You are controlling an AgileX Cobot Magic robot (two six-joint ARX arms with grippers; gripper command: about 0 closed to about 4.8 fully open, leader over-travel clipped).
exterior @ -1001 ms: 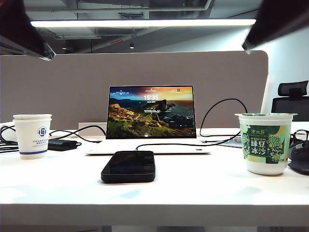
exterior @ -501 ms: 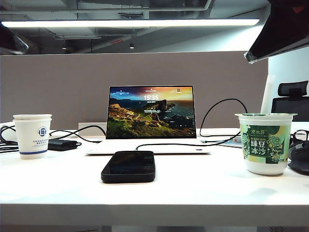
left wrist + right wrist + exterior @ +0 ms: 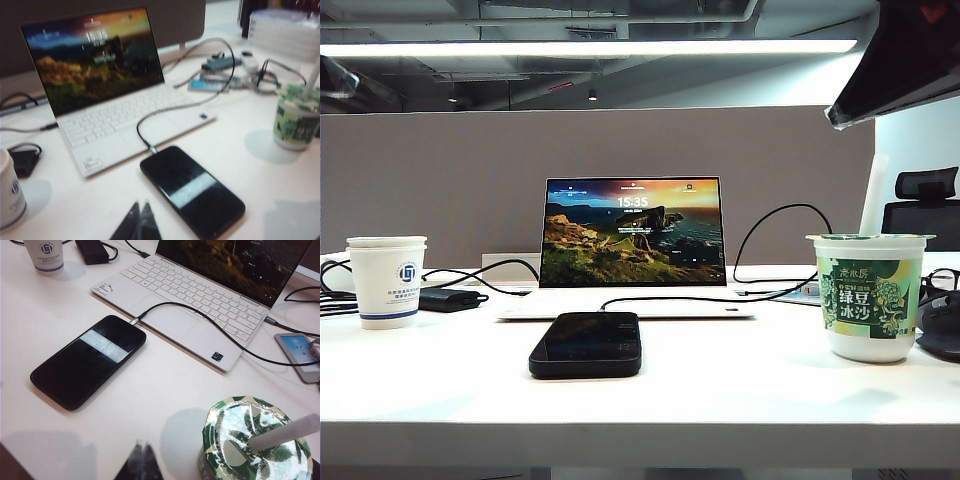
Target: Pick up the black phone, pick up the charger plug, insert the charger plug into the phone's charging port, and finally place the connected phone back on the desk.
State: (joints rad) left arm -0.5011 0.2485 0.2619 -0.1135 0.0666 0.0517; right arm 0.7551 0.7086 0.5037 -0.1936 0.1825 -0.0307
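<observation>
The black phone (image 3: 586, 343) lies flat on the white desk (image 3: 720, 395) in front of the laptop. It also shows in both wrist views, as the black phone (image 3: 192, 190) and the black phone (image 3: 90, 360). The charger plug (image 3: 152, 149), a silver tip on a thin black cable, sits at the phone's short edge, and the charger plug (image 3: 134, 320) looks pushed into it. The port itself is hidden. My left gripper (image 3: 142, 203) hangs shut and empty above the desk beside the phone. My right gripper (image 3: 143, 442) is shut and empty too, above the desk between phone and green cup.
An open white laptop (image 3: 632, 240) stands behind the phone. A paper cup (image 3: 387, 280) and a black power brick (image 3: 448, 299) are on the left. A green dessert cup (image 3: 869, 295) stands right. Another phone (image 3: 300, 355) and cables lie beyond. A grey-beige partition (image 3: 440, 180) backs the desk.
In the exterior view the left arm has lifted almost out of the top left corner. The right arm at top right has shifted slightly. Phone and cable have not moved.
</observation>
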